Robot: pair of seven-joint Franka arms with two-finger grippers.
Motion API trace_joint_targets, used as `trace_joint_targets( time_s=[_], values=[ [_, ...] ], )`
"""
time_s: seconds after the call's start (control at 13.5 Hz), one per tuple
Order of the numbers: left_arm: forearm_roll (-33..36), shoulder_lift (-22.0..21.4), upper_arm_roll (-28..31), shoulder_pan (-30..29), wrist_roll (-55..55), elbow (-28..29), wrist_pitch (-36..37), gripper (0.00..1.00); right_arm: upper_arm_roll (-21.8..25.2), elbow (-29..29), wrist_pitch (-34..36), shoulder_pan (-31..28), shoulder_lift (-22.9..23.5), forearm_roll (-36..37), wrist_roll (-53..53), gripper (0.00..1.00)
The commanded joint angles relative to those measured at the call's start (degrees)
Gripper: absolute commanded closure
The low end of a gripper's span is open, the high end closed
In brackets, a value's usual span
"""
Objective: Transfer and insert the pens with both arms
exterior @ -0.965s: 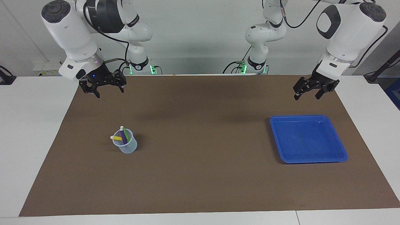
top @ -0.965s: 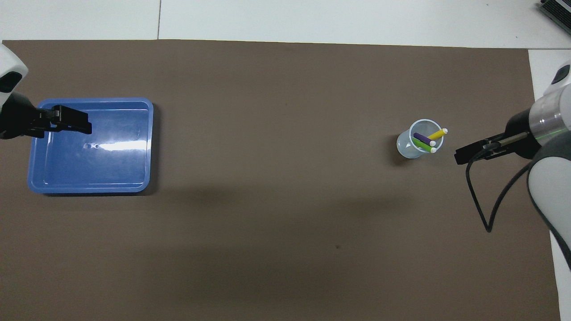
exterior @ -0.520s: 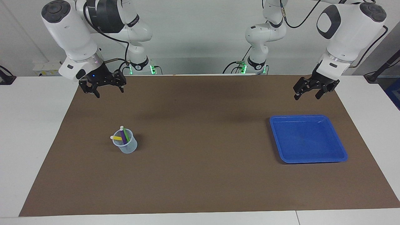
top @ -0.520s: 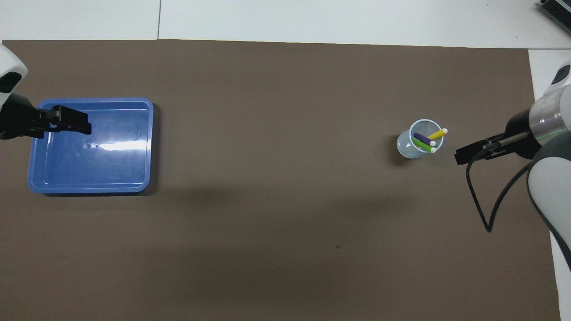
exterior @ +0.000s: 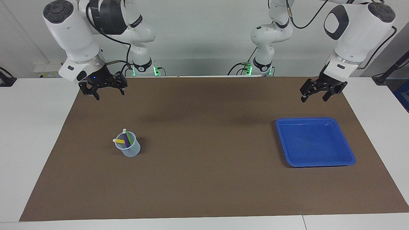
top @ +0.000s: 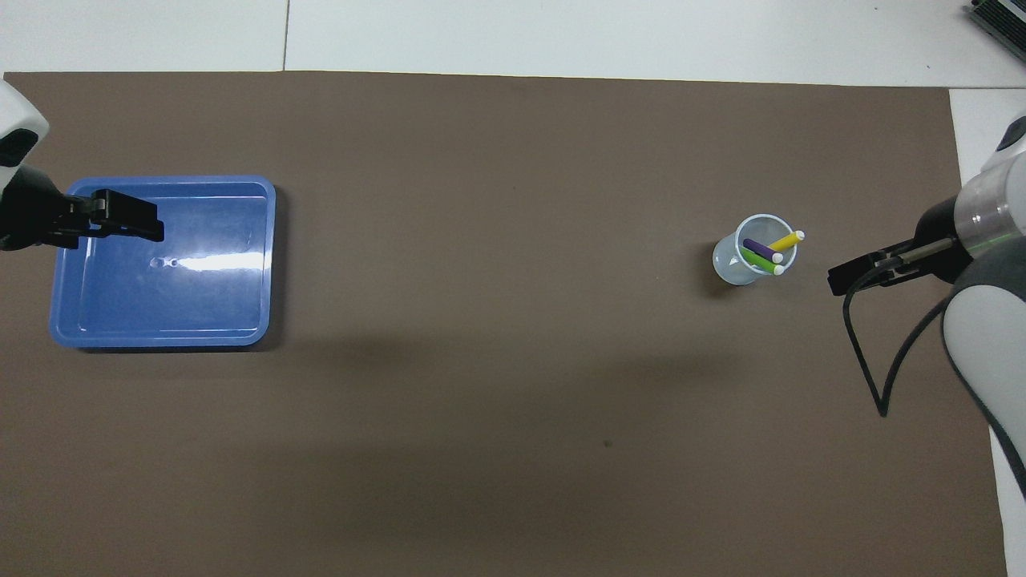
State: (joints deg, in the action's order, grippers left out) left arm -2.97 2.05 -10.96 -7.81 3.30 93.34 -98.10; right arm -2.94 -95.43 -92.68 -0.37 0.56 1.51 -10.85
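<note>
Three pens stand in a translucent cup (exterior: pixel 128 149) (top: pixel 735 265) on the brown mat, toward the right arm's end: a light green pen (exterior: pixel 128 137) (top: pixel 757 259), a purple pen (exterior: pixel 125 140) (top: pixel 757 248) and a yellow pen (exterior: pixel 120 141) (top: pixel 785 241). My right gripper (exterior: pixel 109 94) (top: pixel 838 280) hangs open and empty in the air over the mat, apart from the cup. My left gripper (exterior: pixel 314 99) (top: pixel 152 228) hangs open and empty over the mat at the edge of a blue tray (exterior: pixel 314 143) (top: pixel 200 304).
The blue tray holds nothing and lies toward the left arm's end. The brown mat (exterior: pixel 207 179) covers most of the white table (exterior: pixel 32 127). A black cable (top: pixel 870 353) loops down from the right arm.
My right gripper has drawn back a little from the cup, toward its own end of the table. The left arm, pens and tray have not moved.
</note>
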Motion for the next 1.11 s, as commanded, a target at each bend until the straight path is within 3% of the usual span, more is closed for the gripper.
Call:
trace_joint_targets(
  time_s=[0.0,1.04],
  values=[
    [0.07,-1.17,-0.29,-0.45,0.22,0.79,0.45,0.0,-0.4,0.42,-0.22,-0.24,0.32,0.25,0.65,0.0],
    [0.07,-1.25,-0.2,-0.01,0.22,0.18,-0.16,0.0,-0.49,0.24,-0.48,0.02,0.23,-0.11,0.65,0.0]
  ],
)
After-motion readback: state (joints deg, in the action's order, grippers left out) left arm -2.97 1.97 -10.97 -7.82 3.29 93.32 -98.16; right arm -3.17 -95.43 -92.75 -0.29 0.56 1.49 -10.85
